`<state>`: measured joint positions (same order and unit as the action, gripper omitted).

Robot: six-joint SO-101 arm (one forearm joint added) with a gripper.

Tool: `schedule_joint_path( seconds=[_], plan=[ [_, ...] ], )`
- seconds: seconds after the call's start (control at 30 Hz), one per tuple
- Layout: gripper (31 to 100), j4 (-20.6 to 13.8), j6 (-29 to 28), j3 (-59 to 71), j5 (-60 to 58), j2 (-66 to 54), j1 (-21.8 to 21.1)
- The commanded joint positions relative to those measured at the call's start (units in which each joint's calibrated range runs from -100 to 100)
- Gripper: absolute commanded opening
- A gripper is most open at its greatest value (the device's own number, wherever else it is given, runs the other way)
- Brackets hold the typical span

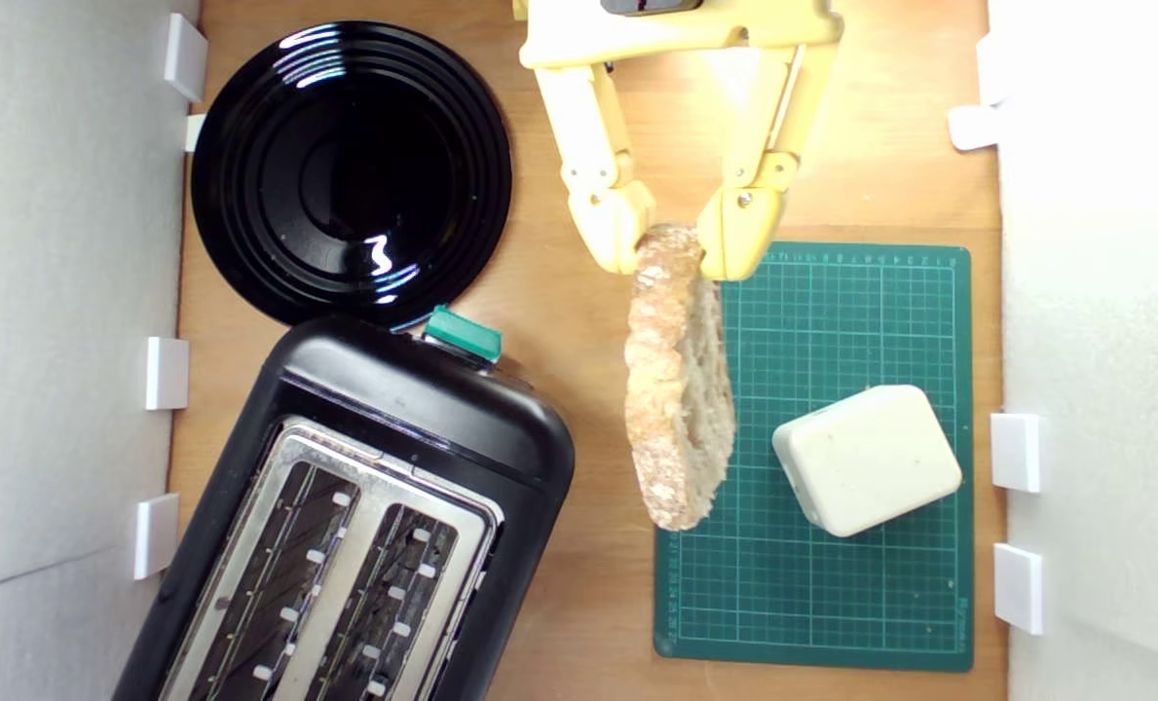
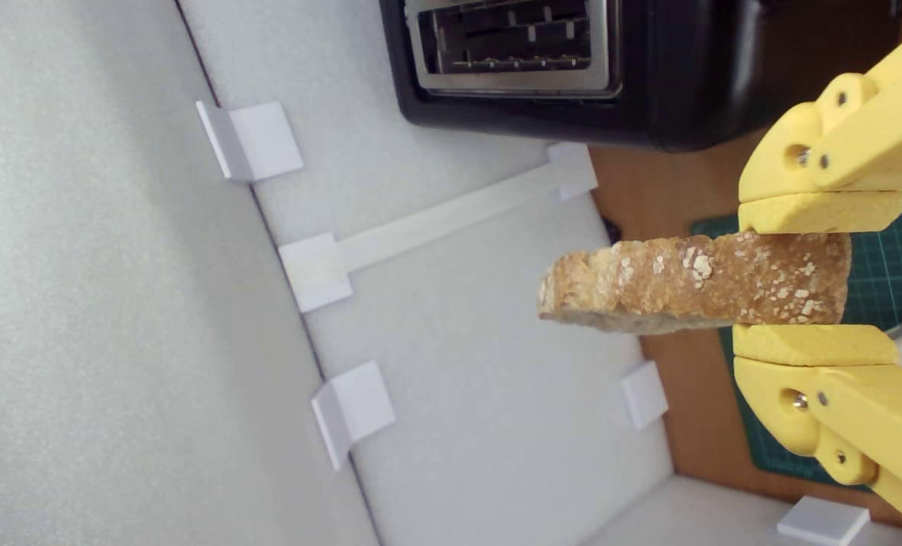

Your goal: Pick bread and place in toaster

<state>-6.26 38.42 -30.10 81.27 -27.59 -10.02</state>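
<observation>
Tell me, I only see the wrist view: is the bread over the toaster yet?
Observer: No. In the exterior view the bread hangs beside the toaster, over the green mat's edge.
Operator: Are both slots empty?
Observer: Yes, both long slots look empty.
Operator: Anything else nearby?
Observer: A cream block sits on the mat, and a black plate lies by the toaster's teal lever.
</observation>
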Motion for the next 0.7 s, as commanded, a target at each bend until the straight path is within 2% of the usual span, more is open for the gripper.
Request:
schedule_joint_path(
  seconds=[0.0,0.2,0.53,0.67],
  plan=[
    [59.4,0.19,3.30,-3.27,1.83,-0.28,1.64],
    [59.2,-1.08,6.28,-3.27,4.05,0.14,3.66],
    [59.2,-10.78,7.64,-7.17,3.54,3.13,3.82],
    [59.2,-11.87,9.42,-7.53,3.54,3.72,4.22]
  ],
)
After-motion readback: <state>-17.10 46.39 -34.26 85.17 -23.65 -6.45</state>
